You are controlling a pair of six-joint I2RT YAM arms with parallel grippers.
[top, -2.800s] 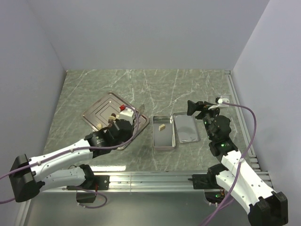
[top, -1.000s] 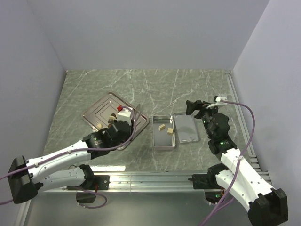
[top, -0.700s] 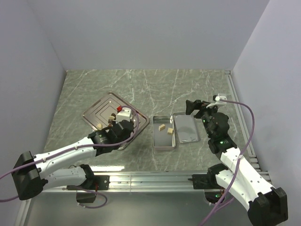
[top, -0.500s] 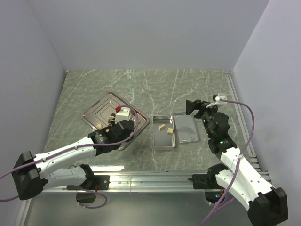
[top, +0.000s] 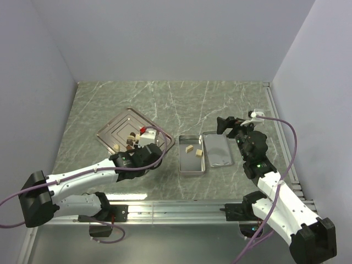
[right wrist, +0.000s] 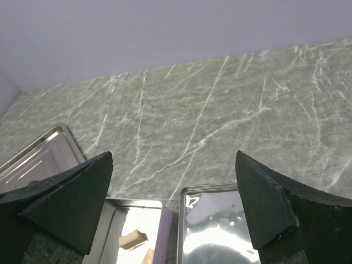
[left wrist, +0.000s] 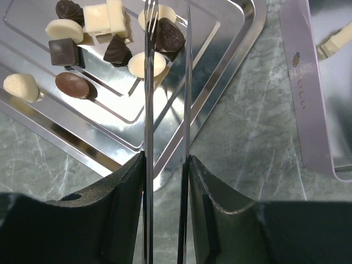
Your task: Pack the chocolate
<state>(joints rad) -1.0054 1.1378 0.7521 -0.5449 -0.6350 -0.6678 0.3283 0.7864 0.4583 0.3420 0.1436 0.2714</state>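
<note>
1. since the left jaws stand only a narrow slit apart with nothing between them, i judge they must widen before they come down; their thin steel fingers [left wrist: 147,110] hang over the near corner of the ridged square steel tray [left wrist: 220,60].
2. the best target, to my eye, is the cream oval chocolate [left wrist: 148,64], which lies in line with the fingers. straddle it, settle to the tray floor, clench gently and lift straight up, so that the dark brown teardrop chocolate [left wrist: 168,36] just beyond it is not dragged along.
3. the tray holds most of the chocolate: about eleven small lumps in a loose cluster, some dark and some cream.
4. right of the tray, on the grey-green marbled counter [top: 220,104], sits the open rectangular silver tin [top: 180,160]. it has two tan chocolate pieces [top: 189,148] inside, so it is well short of full.
5. the tin's lid [top: 217,148] lies flat just beside the tin, on its right.
6. the right jaws are spread wide and empty, and hover above the counter just past the lid's far edge.
</note>
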